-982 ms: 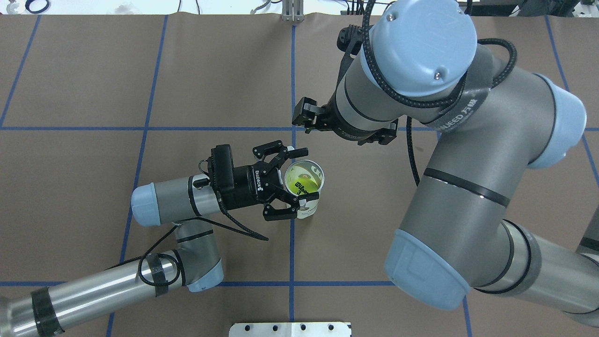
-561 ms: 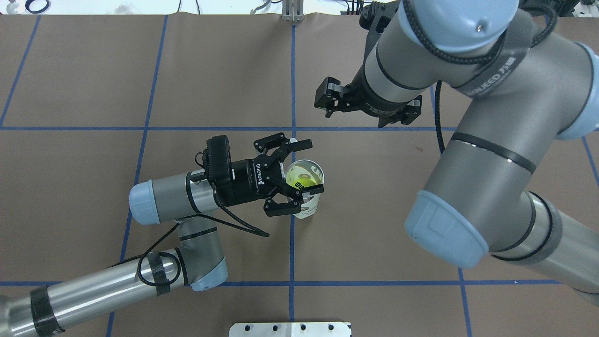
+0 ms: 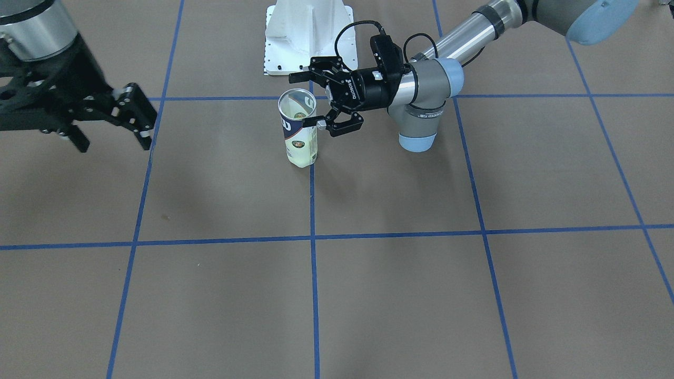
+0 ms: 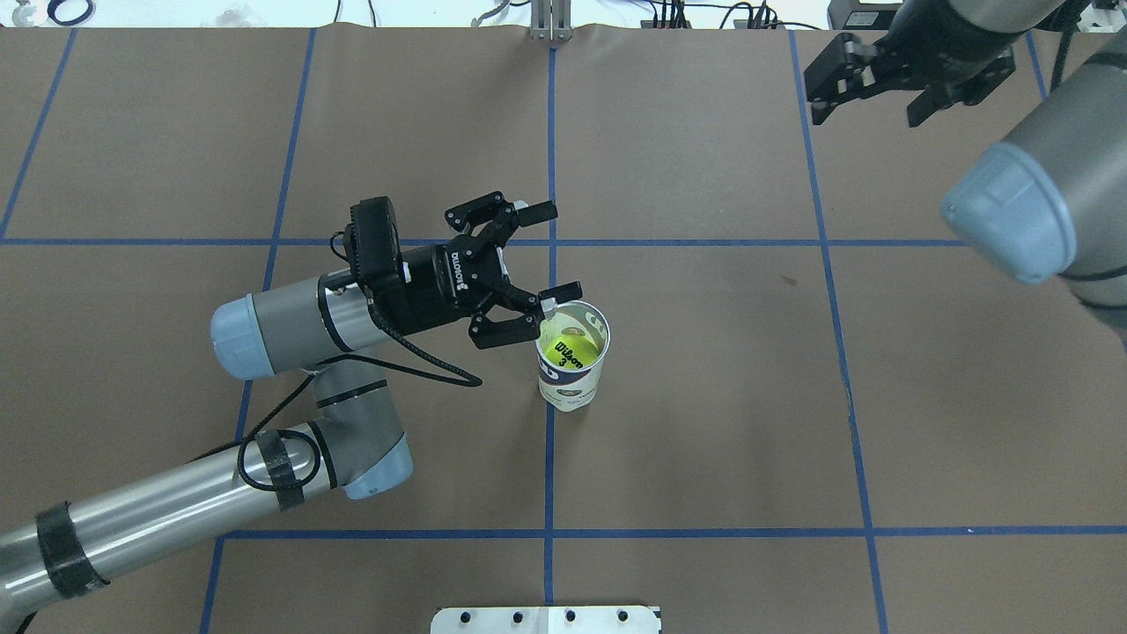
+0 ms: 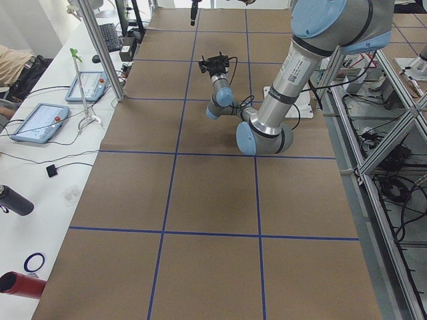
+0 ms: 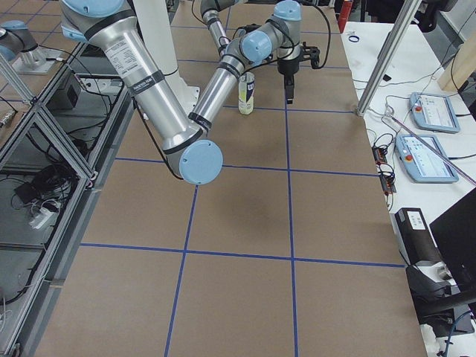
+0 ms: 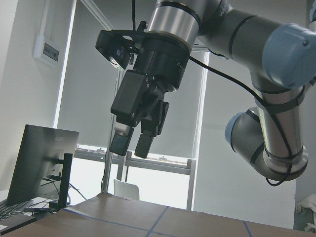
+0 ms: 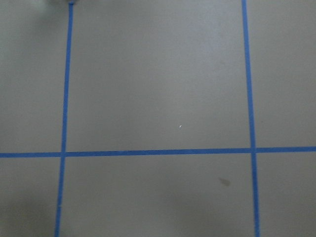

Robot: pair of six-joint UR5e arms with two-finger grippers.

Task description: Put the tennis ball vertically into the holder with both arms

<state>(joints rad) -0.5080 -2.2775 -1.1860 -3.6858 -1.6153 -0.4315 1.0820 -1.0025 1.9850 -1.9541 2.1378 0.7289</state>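
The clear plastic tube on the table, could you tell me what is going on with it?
The clear plastic tube with the white-and-navy label stands upright on the brown table, a yellow-green tennis ball inside it. The left arm's black end effector is open beside the rim, not around the tube. The right arm's black end effector is open too, well off to the side, holding nothing. The insertion looks done.

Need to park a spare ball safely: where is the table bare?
Bare: the whole row of the table on the operators' side of the long blue tape line, and the squares between the holder and the right end effector. Crowded: around the holder, where the open left end effector hovers, one finger by its rim.
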